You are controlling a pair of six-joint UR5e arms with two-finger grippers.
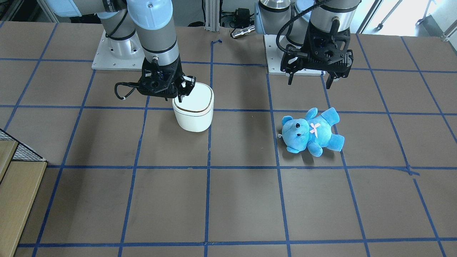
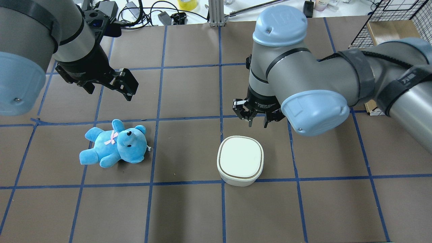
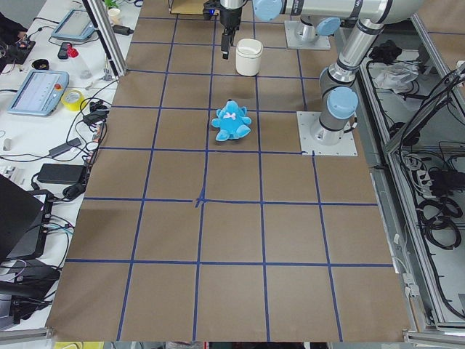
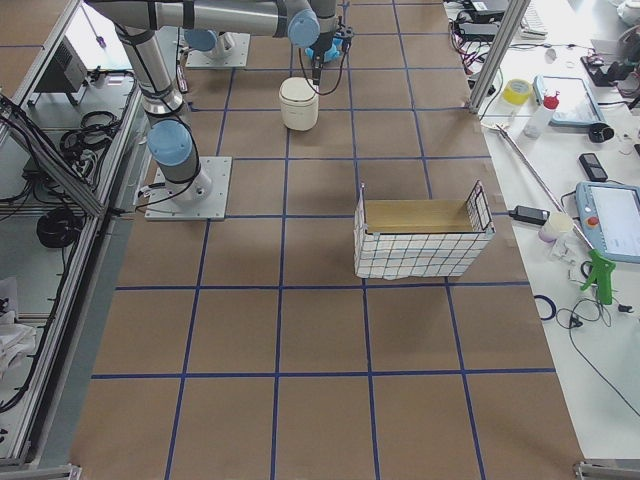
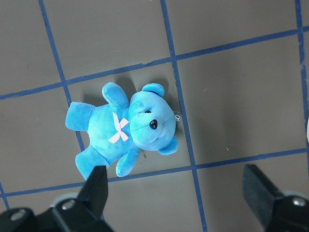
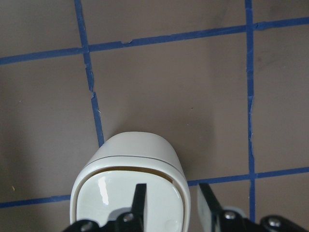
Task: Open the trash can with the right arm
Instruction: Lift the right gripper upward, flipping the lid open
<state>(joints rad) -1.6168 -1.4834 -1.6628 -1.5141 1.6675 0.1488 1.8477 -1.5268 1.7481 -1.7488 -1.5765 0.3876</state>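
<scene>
The trash can (image 1: 194, 110) is a small white bin whose flat lid lies shut; it also shows in the overhead view (image 2: 240, 160). My right gripper (image 1: 184, 91) hangs just above the can's edge on the robot's side. In the right wrist view, the gripper (image 6: 171, 205) has its fingers a narrow gap apart, one finger (image 6: 140, 203) over the lid, the other past the can's (image 6: 130, 193) side wall. They hold nothing. My left gripper (image 1: 310, 80) is wide open and empty, above the table near the blue teddy (image 1: 312, 131).
The blue teddy (image 2: 114, 143) lies on its back about two tiles from the can. A wire basket with a cardboard liner (image 4: 420, 235) stands at the table's right end. Blue tape lines grid the brown table (image 1: 242, 200).
</scene>
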